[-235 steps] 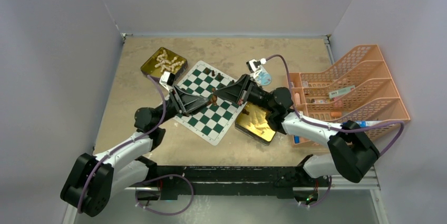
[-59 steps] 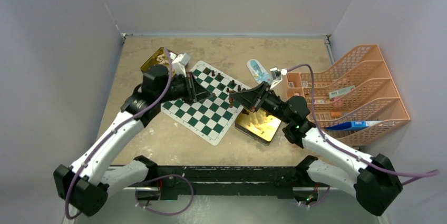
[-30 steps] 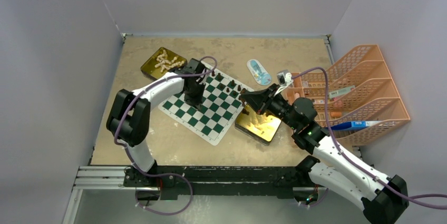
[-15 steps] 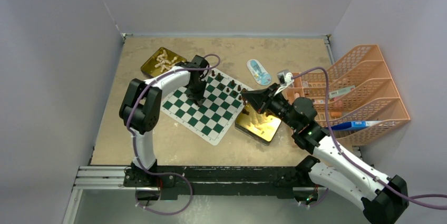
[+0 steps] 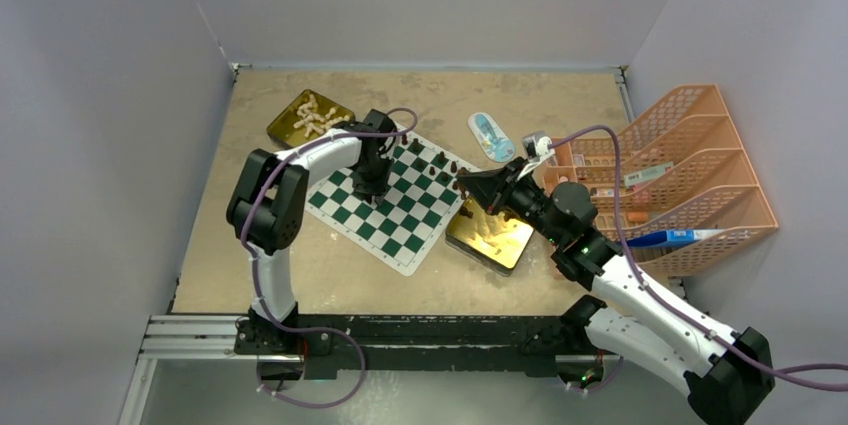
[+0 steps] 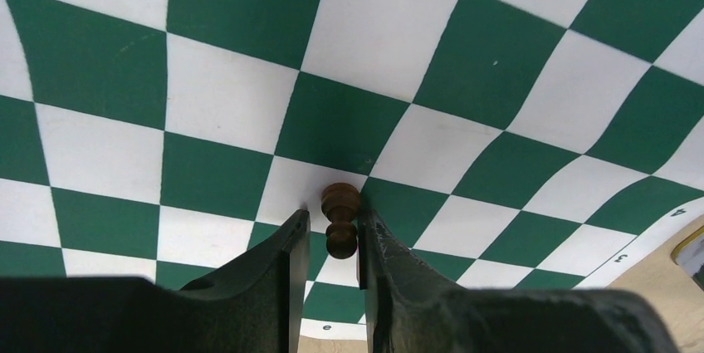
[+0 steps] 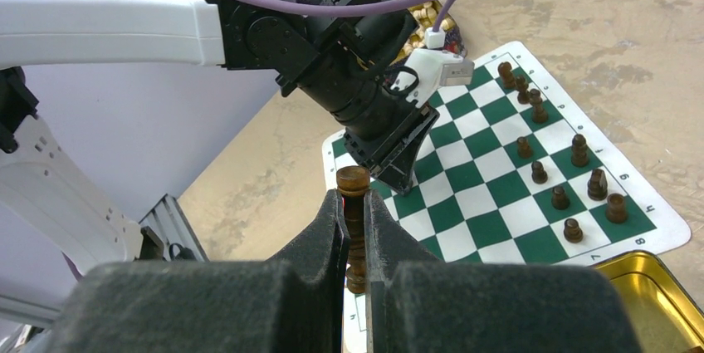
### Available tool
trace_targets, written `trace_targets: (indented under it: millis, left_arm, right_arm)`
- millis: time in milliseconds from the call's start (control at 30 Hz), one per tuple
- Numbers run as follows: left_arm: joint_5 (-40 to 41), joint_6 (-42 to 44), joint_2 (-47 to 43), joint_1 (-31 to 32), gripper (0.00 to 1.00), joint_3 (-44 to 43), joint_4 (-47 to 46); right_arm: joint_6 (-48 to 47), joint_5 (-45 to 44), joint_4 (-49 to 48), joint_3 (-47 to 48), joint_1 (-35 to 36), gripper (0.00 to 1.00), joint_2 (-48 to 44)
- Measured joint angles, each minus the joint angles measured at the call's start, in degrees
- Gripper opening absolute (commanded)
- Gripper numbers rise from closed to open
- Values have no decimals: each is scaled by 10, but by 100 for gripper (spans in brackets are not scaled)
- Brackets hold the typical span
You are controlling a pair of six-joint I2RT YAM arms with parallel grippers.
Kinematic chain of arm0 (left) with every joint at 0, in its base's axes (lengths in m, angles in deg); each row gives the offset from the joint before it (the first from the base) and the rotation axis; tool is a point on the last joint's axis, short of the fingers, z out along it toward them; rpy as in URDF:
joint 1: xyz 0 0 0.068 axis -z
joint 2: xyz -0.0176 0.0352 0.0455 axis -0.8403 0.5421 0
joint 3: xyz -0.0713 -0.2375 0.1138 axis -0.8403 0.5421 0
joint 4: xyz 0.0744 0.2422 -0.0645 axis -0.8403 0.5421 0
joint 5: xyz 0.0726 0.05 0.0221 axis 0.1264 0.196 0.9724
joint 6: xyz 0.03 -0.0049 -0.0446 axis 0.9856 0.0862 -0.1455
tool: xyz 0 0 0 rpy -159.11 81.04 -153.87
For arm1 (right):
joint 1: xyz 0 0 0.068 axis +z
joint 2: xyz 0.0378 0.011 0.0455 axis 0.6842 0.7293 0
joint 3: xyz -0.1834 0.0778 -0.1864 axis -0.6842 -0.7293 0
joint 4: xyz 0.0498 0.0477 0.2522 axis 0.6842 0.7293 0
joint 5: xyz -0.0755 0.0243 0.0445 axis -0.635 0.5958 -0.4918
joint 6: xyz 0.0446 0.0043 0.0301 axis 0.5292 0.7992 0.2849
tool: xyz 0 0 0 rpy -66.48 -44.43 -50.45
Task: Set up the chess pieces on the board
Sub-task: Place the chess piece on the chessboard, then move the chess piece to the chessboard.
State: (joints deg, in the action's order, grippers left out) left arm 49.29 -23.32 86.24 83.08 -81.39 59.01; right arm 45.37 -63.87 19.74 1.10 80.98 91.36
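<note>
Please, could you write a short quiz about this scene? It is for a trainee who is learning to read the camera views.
1. True or false: the right gripper holds nothing.
2. Where do the cream-white pieces lie? A: on the board. B: in the gold tin at the far left of the top view. C: in the right gripper.
3. Fill in: the pawn between the left gripper's fingers is ___ in colour.

Key: 1 false, it is shut on a dark brown piece. 2 B. 3 dark brown.
</note>
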Motion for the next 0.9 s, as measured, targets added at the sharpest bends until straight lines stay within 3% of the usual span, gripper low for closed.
trace_targets:
  millis: [400, 667, 900]
  left_arm:
    - [19, -1, -25, 7, 26, 14, -12]
    - [28, -7, -38, 10, 22, 14, -21]
    - [28, -10, -38, 10, 11, 14, -23]
  right_arm:
    - [0, 0, -1, 0, 0, 0, 4]
    - [1, 0, -4, 0, 0, 0, 4]
    - [1, 0, -4, 0, 0, 0, 4]
